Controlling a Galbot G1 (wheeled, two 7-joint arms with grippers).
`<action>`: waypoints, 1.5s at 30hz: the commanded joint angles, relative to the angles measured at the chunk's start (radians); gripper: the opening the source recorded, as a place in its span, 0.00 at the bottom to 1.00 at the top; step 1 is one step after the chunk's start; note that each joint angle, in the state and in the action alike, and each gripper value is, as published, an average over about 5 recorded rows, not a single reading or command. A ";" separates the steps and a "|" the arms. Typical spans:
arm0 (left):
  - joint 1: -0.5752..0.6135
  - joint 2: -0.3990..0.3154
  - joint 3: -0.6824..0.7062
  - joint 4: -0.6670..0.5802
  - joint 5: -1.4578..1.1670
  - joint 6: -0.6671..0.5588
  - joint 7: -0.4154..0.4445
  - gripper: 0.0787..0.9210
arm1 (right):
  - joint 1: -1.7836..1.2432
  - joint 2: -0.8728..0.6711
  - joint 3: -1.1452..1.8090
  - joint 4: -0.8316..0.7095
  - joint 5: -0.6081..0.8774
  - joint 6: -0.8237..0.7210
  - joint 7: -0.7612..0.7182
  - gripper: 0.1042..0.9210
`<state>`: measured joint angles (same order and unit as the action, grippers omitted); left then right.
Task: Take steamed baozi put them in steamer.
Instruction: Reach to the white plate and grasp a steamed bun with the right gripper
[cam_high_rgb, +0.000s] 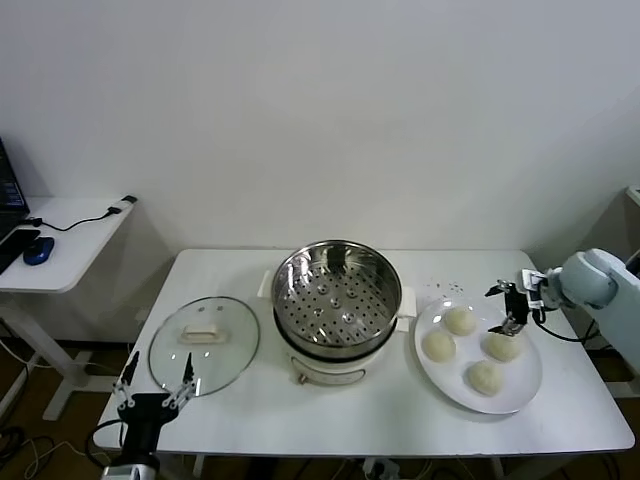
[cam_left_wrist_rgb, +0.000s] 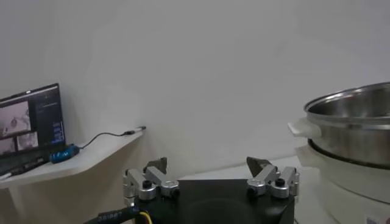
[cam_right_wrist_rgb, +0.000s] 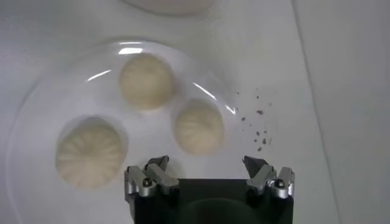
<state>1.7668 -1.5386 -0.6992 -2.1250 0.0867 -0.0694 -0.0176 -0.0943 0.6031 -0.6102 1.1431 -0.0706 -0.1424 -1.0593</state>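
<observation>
The steamer (cam_high_rgb: 337, 295), a shiny steel pot with a perforated tray on a white base, stands mid-table and holds nothing; its side shows in the left wrist view (cam_left_wrist_rgb: 353, 122). Several cream-white baozi lie on a white plate (cam_high_rgb: 522, 385) to its right, among them one at the far side (cam_high_rgb: 460, 320) and one at the near side (cam_high_rgb: 485, 377). My right gripper (cam_high_rgb: 512, 305) hovers open over the plate's far right part, just above a baozi (cam_right_wrist_rgb: 198, 126), with three more beyond it (cam_right_wrist_rgb: 146, 80) (cam_right_wrist_rgb: 91, 152). Nothing sits between its fingers (cam_right_wrist_rgb: 157, 165). My left gripper (cam_high_rgb: 155, 385) waits open at the table's front left corner.
A glass lid (cam_high_rgb: 204, 343) with a white handle lies flat left of the steamer, just beyond the left gripper (cam_left_wrist_rgb: 208, 164). Dark crumbs (cam_right_wrist_rgb: 256, 128) dot the table beside the plate (cam_right_wrist_rgb: 36, 103). A side desk (cam_high_rgb: 60, 240) with a laptop (cam_left_wrist_rgb: 30, 125) stands further left.
</observation>
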 joint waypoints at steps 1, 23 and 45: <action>-0.003 0.000 0.000 0.005 -0.015 0.010 -0.002 0.88 | 0.262 0.085 -0.316 -0.147 0.014 0.008 -0.061 0.88; -0.027 0.009 -0.018 0.037 -0.010 0.021 -0.007 0.88 | 0.124 0.311 -0.229 -0.348 -0.085 0.028 -0.050 0.88; -0.014 0.007 -0.017 0.044 0.007 0.013 -0.013 0.88 | 0.121 0.305 -0.184 -0.349 -0.089 0.051 -0.064 0.56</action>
<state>1.7532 -1.5311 -0.7166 -2.0820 0.0925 -0.0565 -0.0307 0.0336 0.8996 -0.8049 0.8021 -0.1564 -0.0876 -1.1254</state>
